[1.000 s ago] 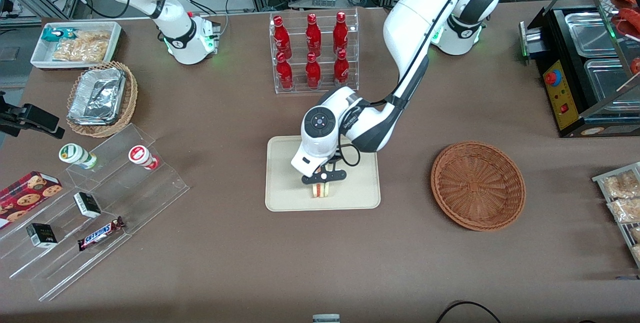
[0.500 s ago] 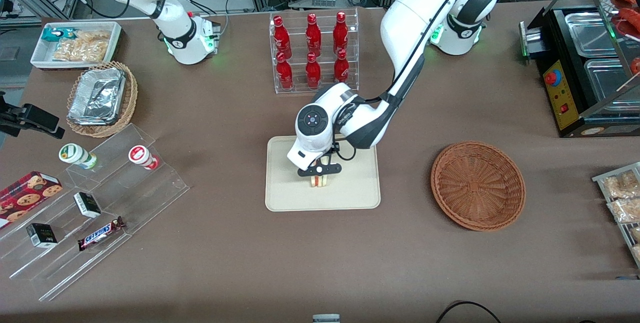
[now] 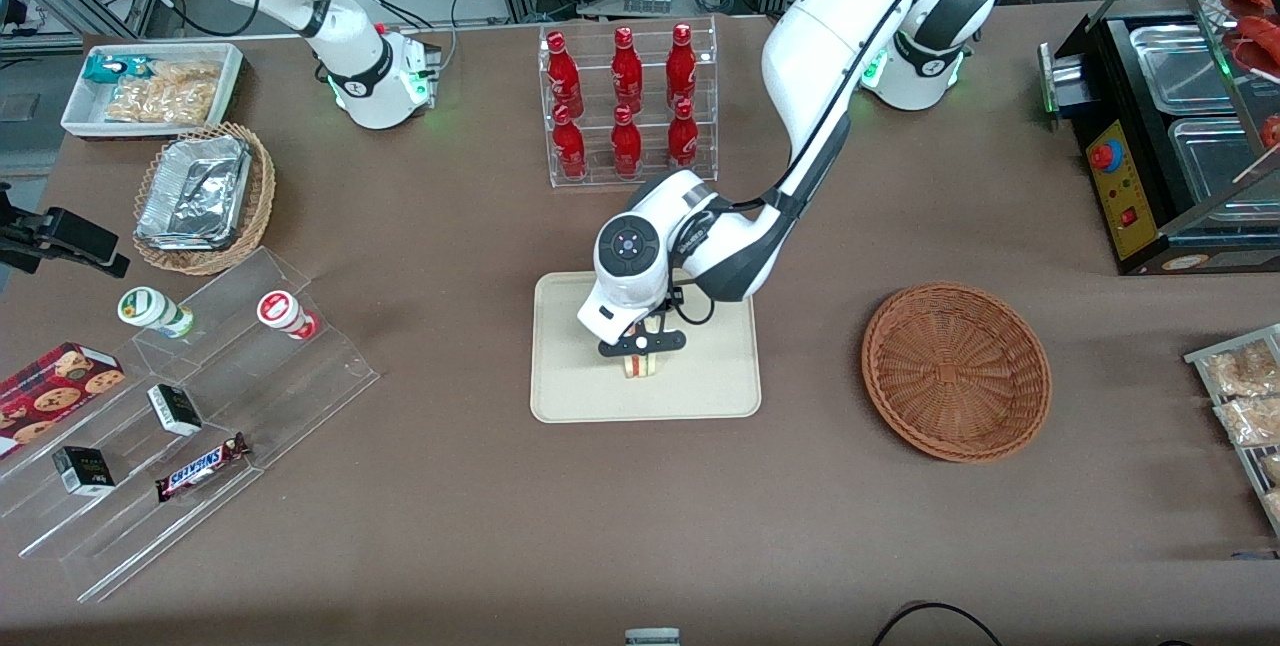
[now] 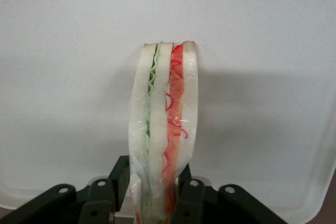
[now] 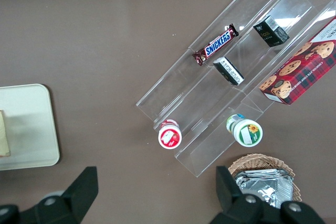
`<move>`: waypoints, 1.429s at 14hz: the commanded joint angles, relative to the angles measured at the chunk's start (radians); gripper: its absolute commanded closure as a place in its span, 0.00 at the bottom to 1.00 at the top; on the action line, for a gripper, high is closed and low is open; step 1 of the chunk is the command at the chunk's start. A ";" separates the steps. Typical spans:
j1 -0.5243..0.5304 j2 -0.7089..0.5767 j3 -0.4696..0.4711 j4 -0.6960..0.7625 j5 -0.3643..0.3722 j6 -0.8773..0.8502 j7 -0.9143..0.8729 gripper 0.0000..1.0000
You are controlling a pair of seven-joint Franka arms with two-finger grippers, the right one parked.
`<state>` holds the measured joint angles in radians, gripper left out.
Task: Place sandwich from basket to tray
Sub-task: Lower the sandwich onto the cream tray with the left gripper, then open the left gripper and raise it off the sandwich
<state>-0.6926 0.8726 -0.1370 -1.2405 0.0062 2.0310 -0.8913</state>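
The sandwich (image 3: pixel 641 365) is a pale wedge with green and red filling (image 4: pixel 165 119), held upright on its edge over the middle of the beige tray (image 3: pixel 570 381). My left gripper (image 3: pixel 642 354) is shut on it, one black finger (image 4: pixel 119 176) against each bread face. In the wrist view the gripper (image 4: pixel 156 192) is close above the tray floor (image 4: pixel 262 77), and I cannot tell whether the wedge touches it. The reddish-brown basket (image 3: pixel 955 371) is empty and lies beside the tray toward the working arm's end.
A clear rack of red bottles (image 3: pixel 625 106) stands farther from the front camera than the tray. A stepped acrylic shelf of snacks (image 3: pixel 200 406), a tan basket with foil containers (image 3: pixel 200 196) and a white bin (image 3: pixel 150 91) lie toward the parked arm's end. A black food warmer (image 3: pixel 1180 126) stands toward the working arm's end.
The gripper has carried the sandwich a little away from the front camera, from near the tray's front rim to its middle. It stays shut on the wedge.
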 commanded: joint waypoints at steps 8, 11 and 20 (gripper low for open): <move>0.036 -0.242 0.066 -0.004 -0.005 -0.210 0.015 0.00; 0.076 -0.303 0.094 -0.028 -0.012 -0.259 -0.006 0.00; 0.257 -0.481 0.103 -0.194 -0.012 -0.368 0.233 0.00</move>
<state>-0.4805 0.4648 -0.0304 -1.3641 -0.0030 1.6882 -0.7406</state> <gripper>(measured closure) 0.000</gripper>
